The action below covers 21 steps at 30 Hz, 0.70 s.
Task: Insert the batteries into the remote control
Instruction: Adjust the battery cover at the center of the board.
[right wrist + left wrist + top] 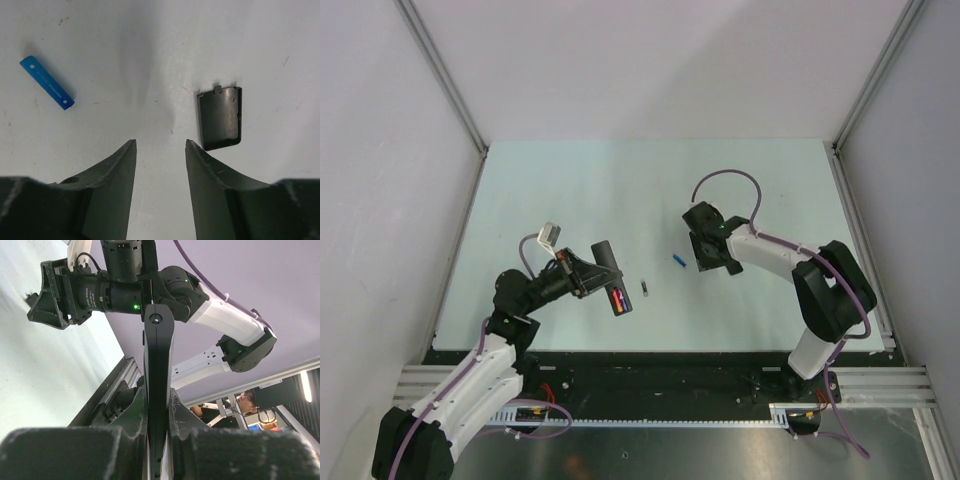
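We see the left gripper (157,393) pinching the slim black remote control (610,275) by its front and back faces. The remote's open compartment at the near end holds one red-orange battery (618,297) and one purple one. At 3 o'clock from that end, a small dark battery (644,288) lies on the pale table (570,190). Farther out, at 1 o'clock, lies a blue battery (46,82). The right gripper (160,142) hangs over the table with its fingers spread and nothing between them. The blue battery is at its 10 o'clock, and the snapped-off black back panel (220,117) lies flat at its 2 o'clock.
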### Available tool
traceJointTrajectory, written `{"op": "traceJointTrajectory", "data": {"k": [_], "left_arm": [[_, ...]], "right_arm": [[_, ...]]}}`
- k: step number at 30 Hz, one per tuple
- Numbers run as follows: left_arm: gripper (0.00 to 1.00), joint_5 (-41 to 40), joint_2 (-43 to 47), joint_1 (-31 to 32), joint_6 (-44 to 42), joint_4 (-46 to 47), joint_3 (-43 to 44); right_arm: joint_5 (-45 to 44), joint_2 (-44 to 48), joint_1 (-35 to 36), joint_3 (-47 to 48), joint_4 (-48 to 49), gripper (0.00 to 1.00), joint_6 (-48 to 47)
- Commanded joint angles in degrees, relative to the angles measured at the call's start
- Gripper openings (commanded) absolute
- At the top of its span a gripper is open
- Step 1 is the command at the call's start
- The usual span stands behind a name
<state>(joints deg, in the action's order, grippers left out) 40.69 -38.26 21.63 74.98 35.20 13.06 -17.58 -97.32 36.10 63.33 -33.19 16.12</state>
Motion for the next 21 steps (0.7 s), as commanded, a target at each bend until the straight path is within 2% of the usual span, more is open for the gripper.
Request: {"op": "traceJointTrajectory", "data": {"k": [1,21], "left_arm": [[0.00,-0.6,-0.1,0.3,-0.7,1.6,0.2],[0.00,0.0,-1.9,0.3,-1.3,1.6,0.7]], "right_arm": [[-1.1,-1.0,-1.7,0.3,0.9,0.50,-0.1],[5.7,-2.8,-8.8,-3.6,3.9,0.50,2.2]]}}
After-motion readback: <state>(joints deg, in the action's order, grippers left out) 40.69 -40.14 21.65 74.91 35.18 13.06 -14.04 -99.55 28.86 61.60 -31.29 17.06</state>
